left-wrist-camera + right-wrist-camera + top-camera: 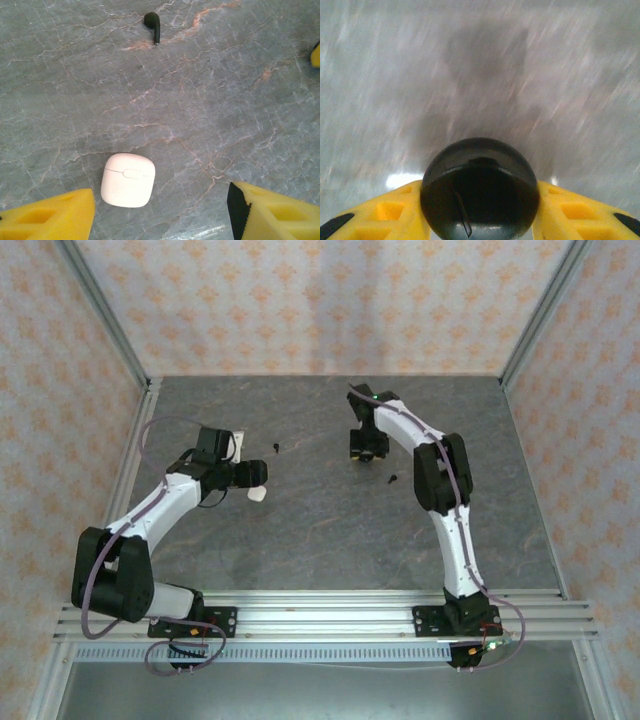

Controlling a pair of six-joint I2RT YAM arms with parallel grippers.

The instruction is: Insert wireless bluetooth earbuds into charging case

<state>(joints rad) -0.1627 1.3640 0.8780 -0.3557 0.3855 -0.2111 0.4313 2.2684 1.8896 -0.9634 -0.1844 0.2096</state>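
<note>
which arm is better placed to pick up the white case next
Left, probably: the left gripper is open with the white case lying on the table just ahead between its fingers. The right gripper is closed on a black case.

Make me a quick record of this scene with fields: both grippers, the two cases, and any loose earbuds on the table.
left gripper: open, holding nothing
white case: lid shut, lying on the table between the left gripper's fingers
right gripper: shut on the black case
black case: rounded, clamped between the yellow fingers
first black earbud: loose on the table, beyond the white case
second black earbud: loose on the table, near the right gripper
table: grey, stone-patterned
</note>
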